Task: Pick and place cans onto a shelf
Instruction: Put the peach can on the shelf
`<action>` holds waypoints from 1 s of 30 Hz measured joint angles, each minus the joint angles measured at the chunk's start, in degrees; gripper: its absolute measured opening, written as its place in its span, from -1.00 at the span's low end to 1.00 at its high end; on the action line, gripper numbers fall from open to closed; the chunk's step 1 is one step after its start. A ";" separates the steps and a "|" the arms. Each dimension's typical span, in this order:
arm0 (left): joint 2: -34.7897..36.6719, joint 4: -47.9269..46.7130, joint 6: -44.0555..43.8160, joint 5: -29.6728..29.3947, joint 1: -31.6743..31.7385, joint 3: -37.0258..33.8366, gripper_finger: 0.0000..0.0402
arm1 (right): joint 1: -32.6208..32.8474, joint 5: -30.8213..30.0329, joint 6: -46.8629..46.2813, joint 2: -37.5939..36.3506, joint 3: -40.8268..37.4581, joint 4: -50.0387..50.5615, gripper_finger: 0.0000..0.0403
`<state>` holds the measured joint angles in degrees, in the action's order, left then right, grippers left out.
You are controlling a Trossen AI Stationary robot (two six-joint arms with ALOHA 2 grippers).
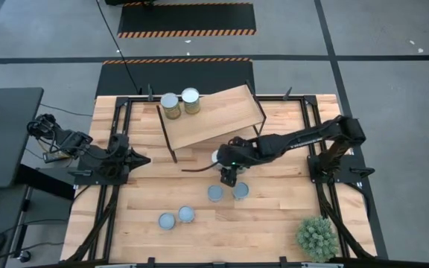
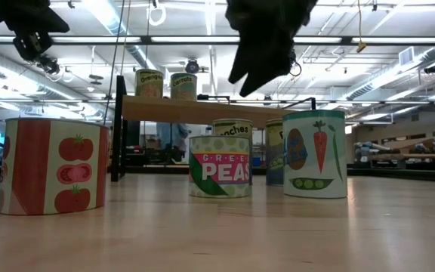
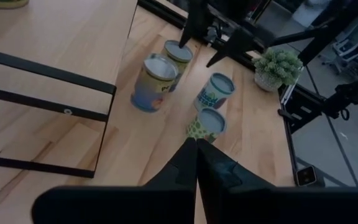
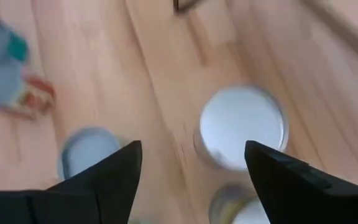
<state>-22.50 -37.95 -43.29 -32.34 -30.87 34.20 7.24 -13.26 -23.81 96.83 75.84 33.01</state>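
Note:
The light-wood shelf [image 1: 218,115] stands on its black legs at the table's far middle, with two cans [image 1: 170,105] [image 1: 191,99] upright on its far left end. Several more cans stand on the table: two [image 1: 215,193] [image 1: 240,190] near the middle, two [image 1: 187,214] [image 1: 167,221] nearer the front, and two partly hidden under my right arm. My right gripper [image 1: 228,177] hangs open above the middle group; in its wrist view a silvery can top [image 4: 241,127] lies just ahead of the gripper [image 4: 193,149]. My left gripper [image 3: 196,155] waits shut at the table's left.
A green spiky plant [image 1: 317,237] sits at the near right corner. In the low view a tomato-label can [image 2: 51,165], a peas can [image 2: 219,166] and a carrot-label can [image 2: 314,153] stand in front. Bare shelf board [image 1: 233,112] lies right of the two cans.

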 joint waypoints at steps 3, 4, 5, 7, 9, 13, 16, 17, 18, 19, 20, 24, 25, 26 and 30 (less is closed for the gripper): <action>0.00 -0.16 -0.01 0.25 0.00 0.00 -0.92 | 0.07 -1.69 -0.69 -1.22 -4.32 -5.17 0.44; 0.00 -0.28 -0.02 0.28 0.00 0.00 -0.92 | -0.22 -1.64 -0.86 -1.17 -5.16 -5.56 0.46; 0.00 -0.34 -0.02 0.26 0.00 0.00 -0.92 | -0.44 -1.59 -0.64 -1.15 -5.73 -5.83 0.48; -0.02 -0.39 -0.02 0.28 0.00 0.00 -0.92 | -1.02 -0.70 0.42 -1.21 -6.10 -7.49 0.55; 0.00 -0.50 -0.02 0.26 0.00 0.00 -0.92 | -1.49 -0.67 1.52 -1.26 -6.39 -7.69 0.64; 0.00 -0.97 -0.02 0.27 0.00 0.00 -0.92 | -2.55 -1.06 2.87 -1.26 -6.45 -7.99 0.89; 0.00 -1.28 -0.02 0.28 0.00 0.00 -0.92 | -2.95 -2.14 3.12 -1.24 -6.45 -7.99 0.96; 0.00 -1.33 0.00 0.26 0.00 0.00 -0.92 | -2.97 -2.72 3.39 -0.83 -6.41 -8.68 0.95; 0.00 -1.33 0.11 0.28 0.00 0.00 -0.92 | -2.97 -3.18 3.74 -0.49 -6.36 -9.35 0.94; -0.02 -1.35 0.15 0.28 0.00 0.00 -0.92 | -2.96 -3.18 4.09 -0.22 -6.42 -9.28 0.93; 0.00 -1.36 0.13 0.28 0.00 0.00 -0.92 | -2.83 -3.25 4.29 0.39 -6.49 -9.29 0.93; -0.04 -1.35 -0.05 0.27 0.00 0.01 -0.92 | -2.75 -4.82 3.93 2.44 -6.43 -12.93 0.97; -0.10 -1.26 -0.07 0.27 0.00 0.02 -0.92 | -2.77 -5.11 3.26 2.68 -6.43 -13.96 0.98; -0.16 -1.31 -0.18 0.35 0.00 0.02 -0.92 | -2.77 -5.63 2.62 2.91 -6.43 -13.80 0.98; -0.67 -1.60 -1.20 1.53 0.00 0.04 -0.92 | -2.75 -8.27 0.49 3.46 -6.43 -12.69 0.97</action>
<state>-23.18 -39.55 -44.49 -30.81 -30.88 34.24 4.49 -21.54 -23.33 100.29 69.41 20.31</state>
